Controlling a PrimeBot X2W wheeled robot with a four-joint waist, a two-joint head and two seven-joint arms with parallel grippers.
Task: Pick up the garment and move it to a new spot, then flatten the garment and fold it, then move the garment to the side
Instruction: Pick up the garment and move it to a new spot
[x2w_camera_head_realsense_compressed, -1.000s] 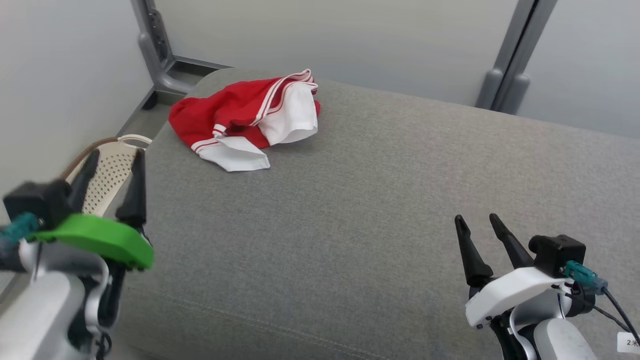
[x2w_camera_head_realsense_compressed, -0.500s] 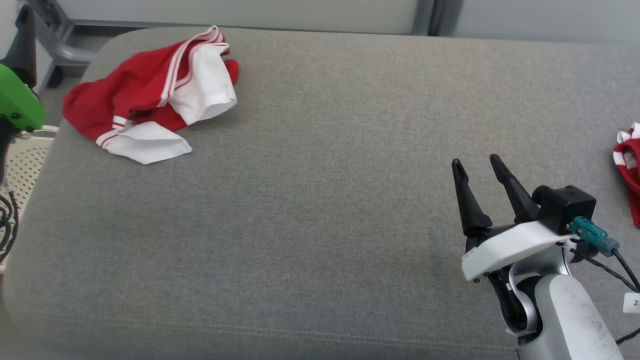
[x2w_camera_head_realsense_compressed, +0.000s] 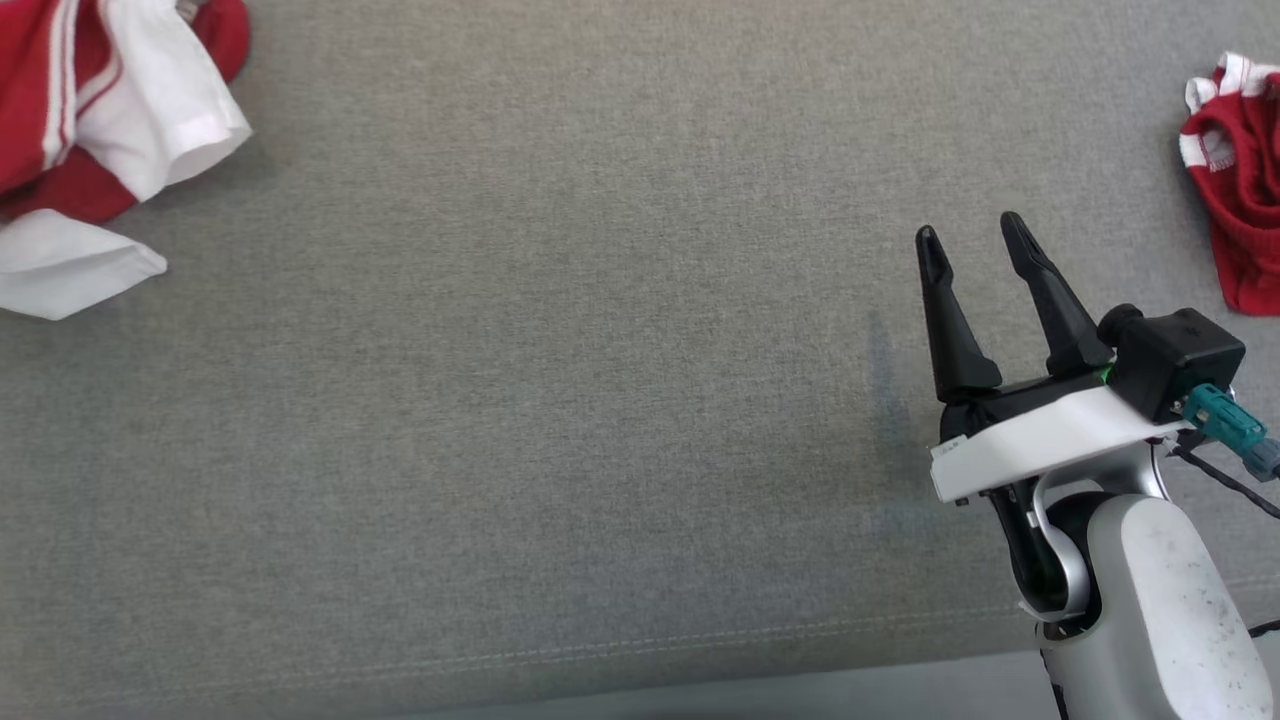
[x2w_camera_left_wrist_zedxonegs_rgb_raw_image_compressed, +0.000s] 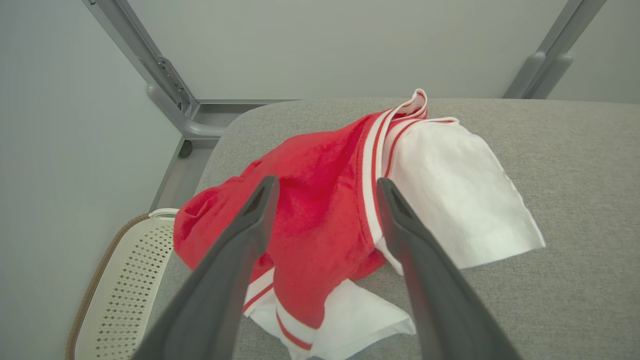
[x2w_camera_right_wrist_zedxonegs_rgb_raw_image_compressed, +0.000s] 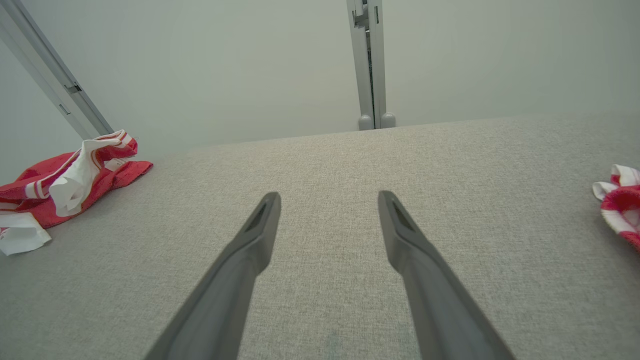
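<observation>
Loosely crumpled, the red-and-white garment (x2w_camera_head_realsense_compressed: 110, 110) lies at the far left end of the grey fabric surface (x2w_camera_head_realsense_compressed: 560, 400).
The left hand (x2w_camera_left_wrist_zedxonegs_rgb_raw_image_compressed: 326, 182) hovers over it, fingers spread; the right hand (x2w_camera_head_realsense_compressed: 969, 228) hangs spread and empty above bare fabric, well apart. A second red-and-white piece (x2w_camera_head_realsense_compressed: 1235, 190) sits at the right edge, and a perforated cream basket (x2w_camera_left_wrist_zedxonegs_rgb_raw_image_compressed: 125, 280) stands beside the left end.

Right claw (x2w_camera_head_realsense_compressed: 969, 228) has black fingers (x2w_camera_head_realsense_compressed: 952, 330), white shell (x2w_camera_head_realsense_compressed: 1040, 440).

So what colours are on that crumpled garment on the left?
The garment is red with white sleeves and red-and-white striped trim; the left wrist view shows it best.
</observation>
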